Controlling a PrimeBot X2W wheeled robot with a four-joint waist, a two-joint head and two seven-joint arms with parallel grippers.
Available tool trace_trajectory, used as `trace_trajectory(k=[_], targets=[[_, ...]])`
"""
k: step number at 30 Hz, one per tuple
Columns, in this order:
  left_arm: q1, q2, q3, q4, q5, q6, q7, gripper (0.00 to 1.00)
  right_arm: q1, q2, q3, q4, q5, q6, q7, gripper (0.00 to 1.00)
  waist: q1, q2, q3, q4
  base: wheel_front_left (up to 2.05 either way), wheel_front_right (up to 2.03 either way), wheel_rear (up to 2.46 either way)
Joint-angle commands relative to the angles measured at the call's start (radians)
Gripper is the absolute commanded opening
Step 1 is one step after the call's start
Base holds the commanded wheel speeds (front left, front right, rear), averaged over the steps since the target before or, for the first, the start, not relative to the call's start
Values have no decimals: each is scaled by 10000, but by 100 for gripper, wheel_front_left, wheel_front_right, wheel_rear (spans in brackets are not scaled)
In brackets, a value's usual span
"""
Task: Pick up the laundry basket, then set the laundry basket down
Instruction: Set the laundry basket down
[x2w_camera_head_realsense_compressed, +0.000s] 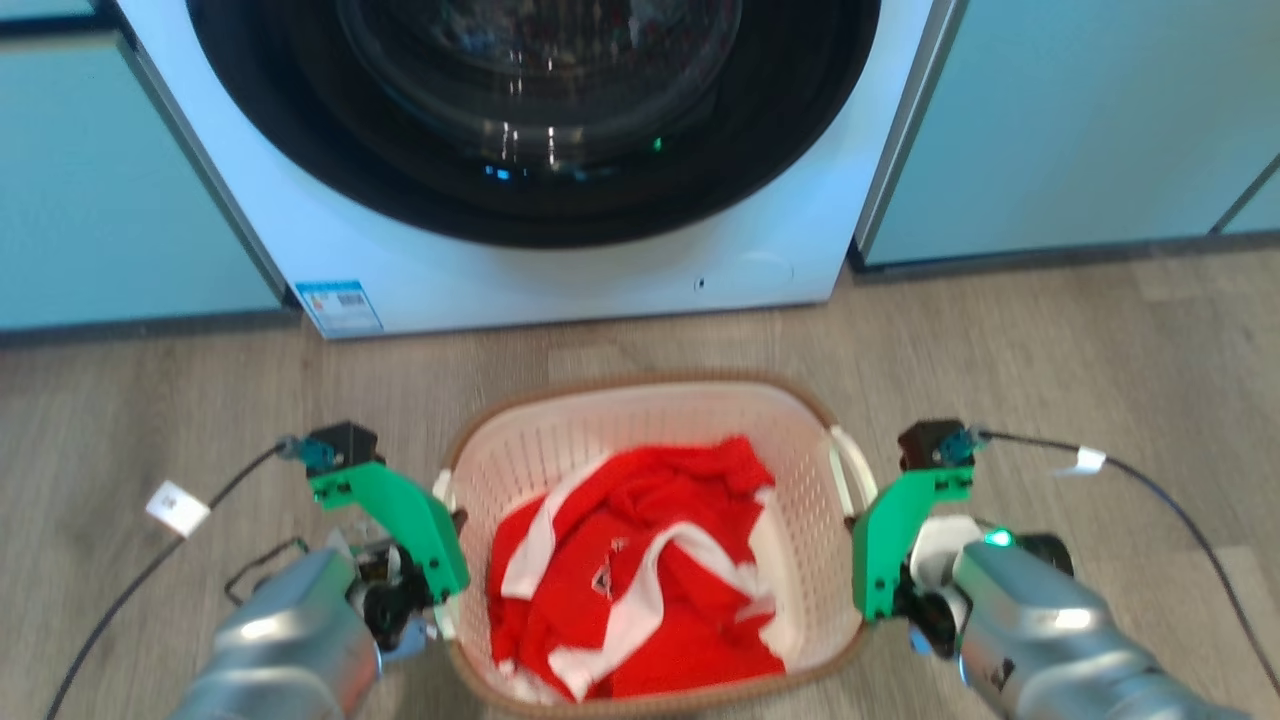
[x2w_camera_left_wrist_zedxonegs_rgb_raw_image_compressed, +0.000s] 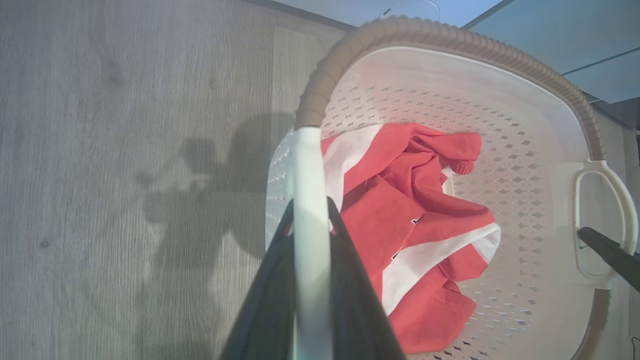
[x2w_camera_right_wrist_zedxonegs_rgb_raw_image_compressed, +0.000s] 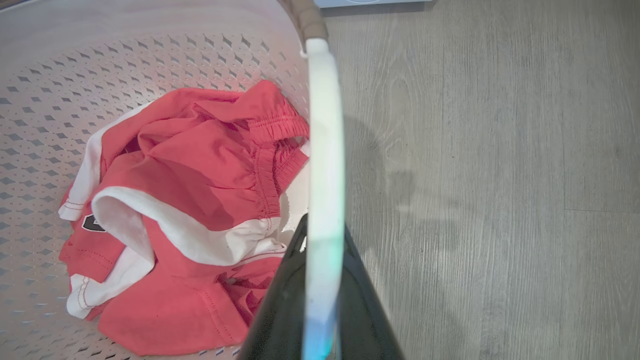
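Head view puts the laundry basket (x2w_camera_head_realsense_compressed: 600, 430) at 6 o'clock from the washing machine (x2w_camera_head_realsense_compressed: 560, 270), over the wood floor (x2w_camera_head_realsense_compressed: 1050, 340); whether it rests there or hangs just clear I cannot tell. The left pincer (x2w_camera_left_wrist_zedxonegs_rgb_raw_image_compressed: 310, 215) sits at the basket's 9 o'clock and the right pincer (x2w_camera_right_wrist_zedxonegs_rgb_raw_image_compressed: 324, 225) at its 3 o'clock. Each has its two dark fingers closed against either face of a white side handle (x2w_camera_left_wrist_zedxonegs_rgb_raw_image_compressed: 305, 160). Those handles look like the right hold. I judge the basket light and stiff, its smooth plastic apt to slip. The soft red-and-white garment (x2w_camera_head_realsense_compressed: 640, 570) inside adds little weight. Uneven arms would tip it.
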Motion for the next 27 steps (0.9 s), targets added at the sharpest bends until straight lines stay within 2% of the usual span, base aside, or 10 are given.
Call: trace_trajectory(k=[1,10,27], targets=[[-762,459,157,-25,95,21,-263,0,-466,-36,78,-46,14,-17,-176,0,0,-1,283,18,0,0,0],[-1462,504,126,-67,354,21,-1604,0,-1186,5,94,179,-124,-17,-1107,0,0,-1,1833,153,0,0,0],[-2785,630,-2,-43,946,21,-3218,0,-2470,-98,19,508,-688,-17,-2647,0,0,-1,4658,458,0,0,0]])
